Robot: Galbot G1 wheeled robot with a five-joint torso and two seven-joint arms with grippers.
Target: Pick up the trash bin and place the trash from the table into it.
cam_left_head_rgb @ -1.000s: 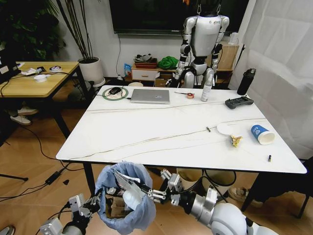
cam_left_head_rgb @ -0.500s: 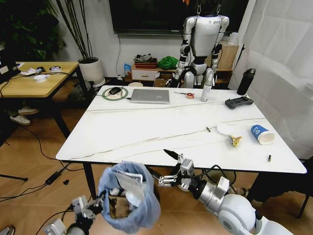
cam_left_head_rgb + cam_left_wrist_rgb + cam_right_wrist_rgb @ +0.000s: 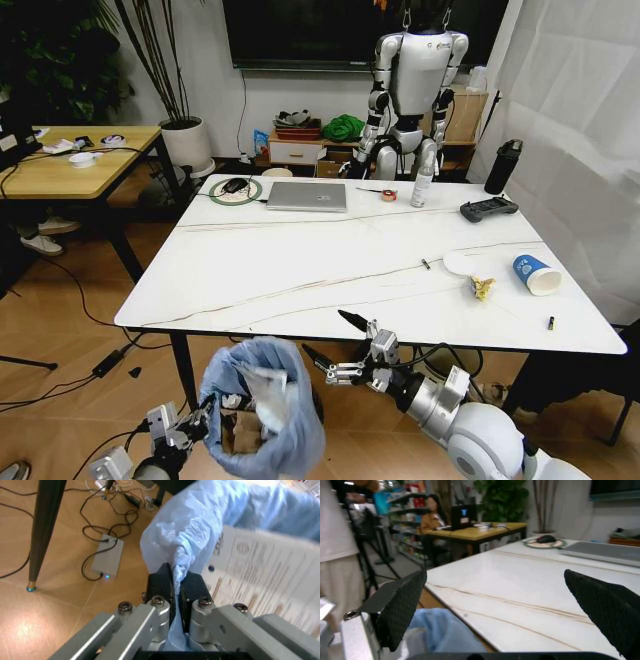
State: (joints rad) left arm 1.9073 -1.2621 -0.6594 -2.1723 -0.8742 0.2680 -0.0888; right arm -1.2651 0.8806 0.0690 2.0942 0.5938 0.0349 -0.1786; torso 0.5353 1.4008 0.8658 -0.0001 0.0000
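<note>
Left gripper (image 3: 174,587) pinches the trash bin's (image 3: 262,408) blue bag below the bench (image 3: 300,270) edge — right gripper (image 3: 330,342) hangs beside it, fingers wide.

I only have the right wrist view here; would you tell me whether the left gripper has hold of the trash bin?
Observer: Yes. The left wrist view shows the left gripper with its jaws shut on the light-blue bag at the rim of the trash bin.
Operator: Thank you. What trash lies on the table?
Observer: In the head view, a blue-white paper cup on its side and a yellow wrapper, both near the right end of the table.
Operator: And where does my right gripper sit relative to the bin?
Observer: The right gripper, jaws open and empty, is beside the bin on its right, just in front of the table's near edge.
</note>
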